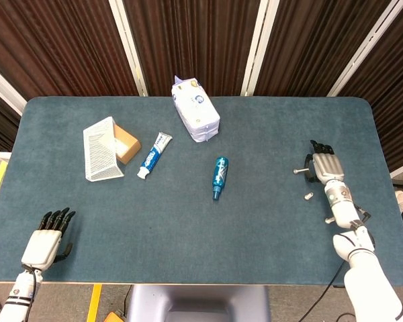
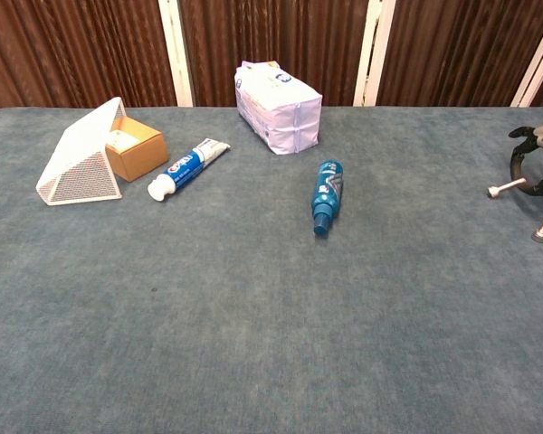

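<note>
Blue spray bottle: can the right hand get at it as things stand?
Probably yes. The blue spray bottle lies alone on the table, with only bare cloth between it and the right hand, whose fingers hold a metal bolt. Actual arm reach can't be confirmed.

Each robot hand, left [image 1: 46,240] and right [image 1: 326,170], has a pale grey-white shell and black fingers, on white, segmented, rounded forearms, the right trailing a thin black cable.
</note>
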You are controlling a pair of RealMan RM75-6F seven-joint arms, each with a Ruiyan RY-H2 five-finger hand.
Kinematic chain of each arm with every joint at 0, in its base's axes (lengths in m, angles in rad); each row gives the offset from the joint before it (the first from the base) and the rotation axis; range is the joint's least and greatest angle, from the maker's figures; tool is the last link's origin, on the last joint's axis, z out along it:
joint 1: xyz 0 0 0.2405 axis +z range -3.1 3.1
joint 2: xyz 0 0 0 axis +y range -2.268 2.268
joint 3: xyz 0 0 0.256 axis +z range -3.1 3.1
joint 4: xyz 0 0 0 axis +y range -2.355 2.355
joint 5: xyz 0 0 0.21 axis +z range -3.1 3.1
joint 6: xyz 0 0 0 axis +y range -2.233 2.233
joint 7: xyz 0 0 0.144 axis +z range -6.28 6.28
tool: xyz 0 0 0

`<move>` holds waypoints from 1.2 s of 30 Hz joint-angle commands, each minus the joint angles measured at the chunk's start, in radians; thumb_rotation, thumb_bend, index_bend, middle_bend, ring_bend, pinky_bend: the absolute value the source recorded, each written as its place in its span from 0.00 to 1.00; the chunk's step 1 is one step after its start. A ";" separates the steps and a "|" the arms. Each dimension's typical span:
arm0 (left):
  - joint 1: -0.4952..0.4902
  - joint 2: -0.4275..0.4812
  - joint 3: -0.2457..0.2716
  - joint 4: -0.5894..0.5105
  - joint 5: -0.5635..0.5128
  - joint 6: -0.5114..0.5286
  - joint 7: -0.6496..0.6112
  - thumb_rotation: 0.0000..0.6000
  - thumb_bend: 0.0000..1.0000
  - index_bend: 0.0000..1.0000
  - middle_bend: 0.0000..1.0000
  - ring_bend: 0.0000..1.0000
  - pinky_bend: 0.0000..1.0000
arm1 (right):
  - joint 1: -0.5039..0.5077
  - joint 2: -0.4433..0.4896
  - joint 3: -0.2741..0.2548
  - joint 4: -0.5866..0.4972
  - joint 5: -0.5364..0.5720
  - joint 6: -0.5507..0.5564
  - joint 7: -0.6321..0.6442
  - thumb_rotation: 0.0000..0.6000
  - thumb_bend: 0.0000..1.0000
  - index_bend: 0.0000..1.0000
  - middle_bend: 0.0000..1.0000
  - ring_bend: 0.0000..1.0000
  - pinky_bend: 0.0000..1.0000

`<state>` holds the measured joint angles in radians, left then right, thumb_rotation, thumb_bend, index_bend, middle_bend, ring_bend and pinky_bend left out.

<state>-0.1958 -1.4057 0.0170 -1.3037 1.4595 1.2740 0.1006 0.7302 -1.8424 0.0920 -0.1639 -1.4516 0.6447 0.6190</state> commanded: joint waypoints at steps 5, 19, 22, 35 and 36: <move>0.002 0.009 0.001 -0.010 0.006 0.008 -0.009 1.00 0.42 0.00 0.00 0.00 0.02 | -0.001 0.013 0.000 -0.016 0.000 0.018 -0.013 1.00 0.50 0.64 0.10 0.00 0.01; 0.000 0.019 0.004 -0.016 0.015 0.010 -0.028 1.00 0.42 0.00 0.00 0.00 0.02 | 0.004 0.015 -0.004 -0.041 -0.005 0.048 -0.090 1.00 0.50 0.64 0.10 0.00 0.01; -0.001 0.020 0.004 -0.016 0.015 0.009 -0.033 1.00 0.42 0.00 0.00 0.00 0.02 | 0.007 0.017 -0.002 -0.048 -0.003 0.053 -0.101 1.00 0.50 0.64 0.10 0.00 0.01; 0.000 0.027 0.007 -0.020 0.017 0.008 -0.041 1.00 0.42 0.00 0.00 0.00 0.02 | 0.021 0.021 0.005 -0.085 0.003 0.066 -0.159 1.00 0.50 0.64 0.10 0.00 0.01; 0.000 0.027 0.007 -0.021 0.016 0.008 -0.042 1.00 0.42 0.00 0.00 0.00 0.02 | 0.021 0.021 0.005 -0.088 0.004 0.066 -0.163 1.00 0.50 0.63 0.10 0.00 0.01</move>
<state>-0.1958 -1.3783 0.0237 -1.3245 1.4760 1.2819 0.0587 0.7504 -1.8218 0.0966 -0.2495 -1.4484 0.7106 0.4580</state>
